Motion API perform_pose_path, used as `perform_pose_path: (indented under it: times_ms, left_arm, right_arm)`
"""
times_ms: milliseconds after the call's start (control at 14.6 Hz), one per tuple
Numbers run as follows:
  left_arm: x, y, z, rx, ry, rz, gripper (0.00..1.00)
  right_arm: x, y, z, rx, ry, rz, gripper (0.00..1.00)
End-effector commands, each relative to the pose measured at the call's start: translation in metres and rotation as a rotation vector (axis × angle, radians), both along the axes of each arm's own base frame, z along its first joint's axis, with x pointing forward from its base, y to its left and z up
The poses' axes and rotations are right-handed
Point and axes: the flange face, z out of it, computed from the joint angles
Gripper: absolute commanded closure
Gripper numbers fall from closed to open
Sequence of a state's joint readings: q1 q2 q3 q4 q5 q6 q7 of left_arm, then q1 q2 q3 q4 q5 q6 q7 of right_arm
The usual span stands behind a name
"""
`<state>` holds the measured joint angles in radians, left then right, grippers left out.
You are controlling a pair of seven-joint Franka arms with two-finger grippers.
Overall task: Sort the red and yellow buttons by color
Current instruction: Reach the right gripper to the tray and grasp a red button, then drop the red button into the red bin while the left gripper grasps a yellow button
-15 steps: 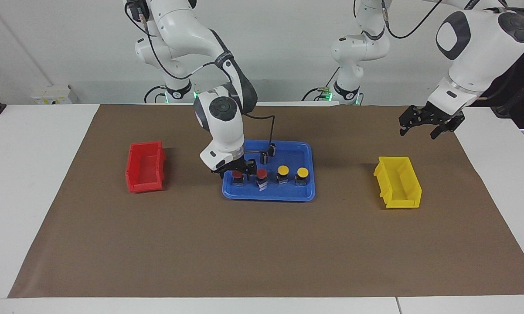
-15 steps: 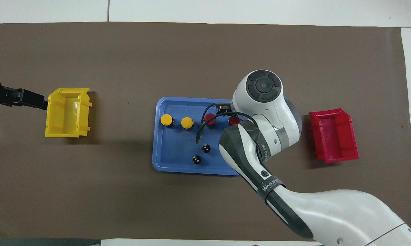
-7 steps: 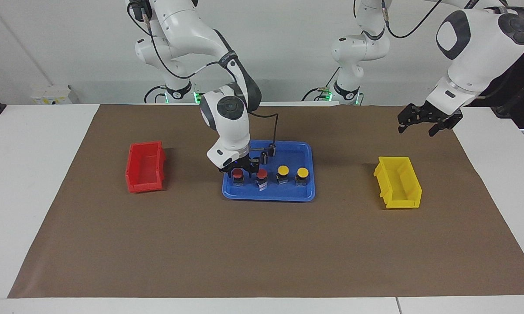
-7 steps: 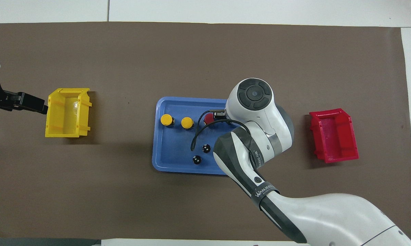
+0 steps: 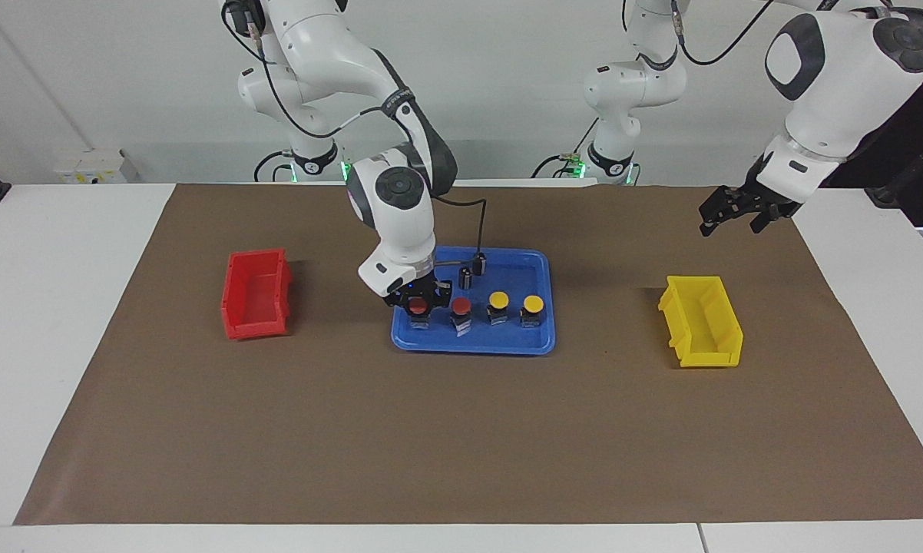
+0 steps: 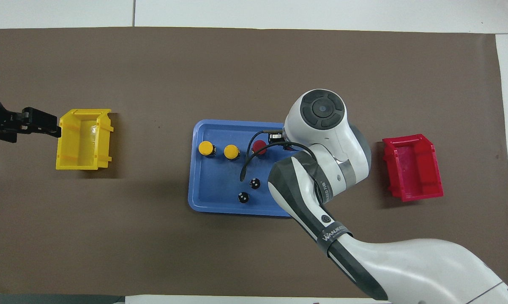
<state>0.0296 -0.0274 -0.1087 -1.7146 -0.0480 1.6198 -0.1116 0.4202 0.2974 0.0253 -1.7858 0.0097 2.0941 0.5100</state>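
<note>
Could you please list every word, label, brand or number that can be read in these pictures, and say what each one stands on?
"WANJEE": on the dark band round the right arm's forearm, overhead view; the rest of the word curves out of sight.
White print on the grey wrist cover of the right arm: too small to read.
Tray, buttons and both bins: no text can be seen.

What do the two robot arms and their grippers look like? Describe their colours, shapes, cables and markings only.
Both arms have glossy white, rounded shells with dark grey joints and round grey end caps. The right gripper and left gripper are black two-finger claws. Thin black cables loop along the arms. A dark band on the right arm reads WANJEE.
</note>
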Motion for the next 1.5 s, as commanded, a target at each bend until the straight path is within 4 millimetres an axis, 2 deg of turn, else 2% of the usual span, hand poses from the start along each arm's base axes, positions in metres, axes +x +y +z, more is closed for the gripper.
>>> perform_pose_path:
  times_ms: [0, 68, 137, 205, 273, 410, 546, 683, 751, 956, 1298, 1434]
  left_arm:
    - [-0.009, -0.016, 0.000, 0.016, -0.032, 0.055, 0.03]
    - [-0.009, -0.026, -0.006, 0.015, -0.048, 0.092, 0.05]
    - [-0.010, -0.049, -0.010, 0.009, -0.068, 0.116, 0.06]
    - [-0.015, -0.087, -0.020, 0.009, -0.064, 0.121, 0.07]
    - [-0.019, -0.119, -0.030, 0.003, -0.079, 0.152, 0.08]
    - [-0.032, -0.189, -0.061, -0.011, -0.089, 0.215, 0.14]
    - [-0.033, -0.242, -0.099, -0.025, -0.089, 0.269, 0.18]
    - [-0.035, -0.269, -0.129, -0.032, -0.085, 0.317, 0.25]
    - [-0.035, -0.272, -0.143, -0.039, -0.090, 0.340, 0.29]
    - [-0.035, -0.278, -0.170, -0.045, -0.093, 0.341, 0.33]
    - [-0.042, -0.278, -0.200, -0.023, -0.066, 0.334, 0.34]
    - [-0.048, -0.284, -0.205, -0.021, -0.064, 0.328, 0.34]
  right_arm:
    - [-0.011, -0.084, 0.072, 0.000, 0.013, 0.051, 0.90]
    - [-0.022, -0.123, 0.089, -0.001, 0.019, 0.077, 0.90]
    - [-0.035, -0.155, 0.102, -0.001, 0.022, 0.104, 0.90]
    - [-0.054, -0.191, 0.107, -0.004, 0.049, 0.131, 0.90]
    - [-0.066, -0.223, 0.101, -0.003, 0.066, 0.145, 0.90]
    - [-0.080, -0.273, 0.080, 0.004, 0.072, 0.174, 0.90]
    - [-0.096, -0.307, 0.060, 0.003, 0.038, 0.209, 0.90]
    - [-0.104, -0.311, 0.044, 0.004, 0.040, 0.218, 0.90]
    - [-0.106, -0.312, 0.037, 0.004, 0.037, 0.216, 0.90]
    - [-0.112, -0.313, 0.014, 0.000, 0.021, 0.218, 0.90]
    - [-0.123, -0.317, -0.030, -0.006, -0.017, 0.205, 0.90]
    - [-0.124, -0.316, -0.049, -0.007, -0.025, 0.204, 0.89]
